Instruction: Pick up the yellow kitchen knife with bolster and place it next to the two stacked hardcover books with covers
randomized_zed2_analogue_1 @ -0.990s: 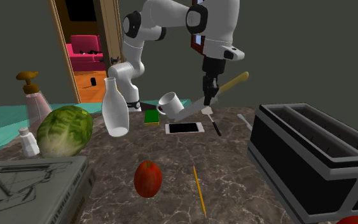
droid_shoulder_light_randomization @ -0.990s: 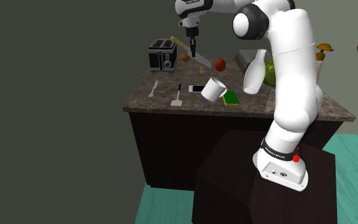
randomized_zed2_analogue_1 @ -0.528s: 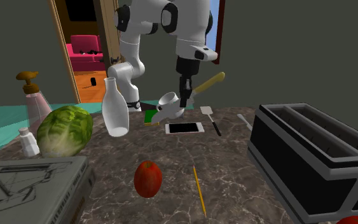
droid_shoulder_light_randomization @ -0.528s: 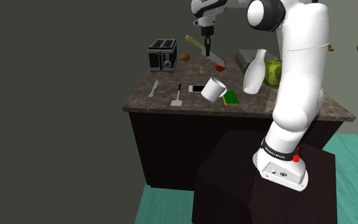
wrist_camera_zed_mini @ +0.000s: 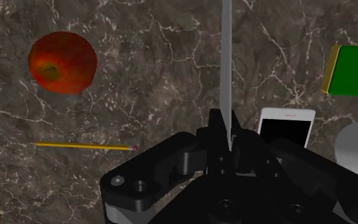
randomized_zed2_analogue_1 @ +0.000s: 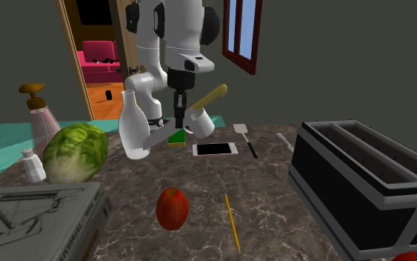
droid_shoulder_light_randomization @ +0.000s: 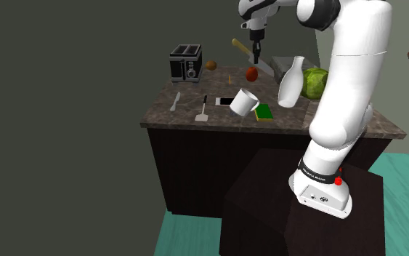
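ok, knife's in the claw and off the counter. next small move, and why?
Probably shift the claw toward the grey books before lowering. It is shut on the knife well above the counter, and the books lie over by the cabbage.

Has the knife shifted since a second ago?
Yes. In the shoulder view the knife, clamped in the gripper, has travelled right, away from the toaster and toward the white bottle.
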